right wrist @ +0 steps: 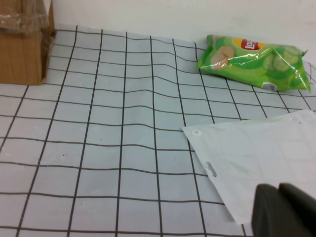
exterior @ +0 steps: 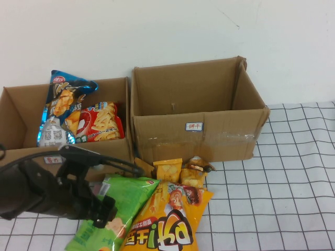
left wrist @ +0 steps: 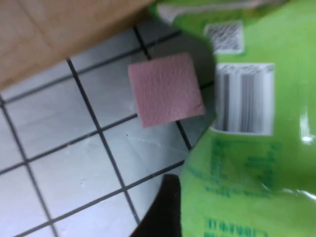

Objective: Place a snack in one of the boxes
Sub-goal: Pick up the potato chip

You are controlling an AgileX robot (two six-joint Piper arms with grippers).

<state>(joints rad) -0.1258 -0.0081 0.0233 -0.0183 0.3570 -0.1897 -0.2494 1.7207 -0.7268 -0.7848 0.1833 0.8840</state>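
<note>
Across the worktop (exterior: 293, 172), checked cloth, two cardboard boxes sat at 12 o'clock. Right box (exterior: 196, 112) looked empty, small white label on its front, text unreadable. Left box (exterior: 21, 117) held a blue bag (exterior: 63, 102) and a red bag (exterior: 99, 123).

Left hand (exterior: 102, 214) sat at 7 o'clock over the green bag (exterior: 118, 209), which lay flat on the worktop at 6 o'clock. Wrist view showed a pink pad (left wrist: 165, 89) beside the bag's barcode; the fingers were apart.

Right hand (right wrist: 284, 210): out of the high view, well above the worktop near a white pouch (right wrist: 261, 158) and a Lay's bag (right wrist: 254, 61). Fingers looked together, holding nothing.

Advice: pinch the green bag by its edge seam, lift clear of the orange bag (exterior: 165, 222) touching it, clear the box wall before release.

Orange bag had large lettering, right way up, not legible.
</note>
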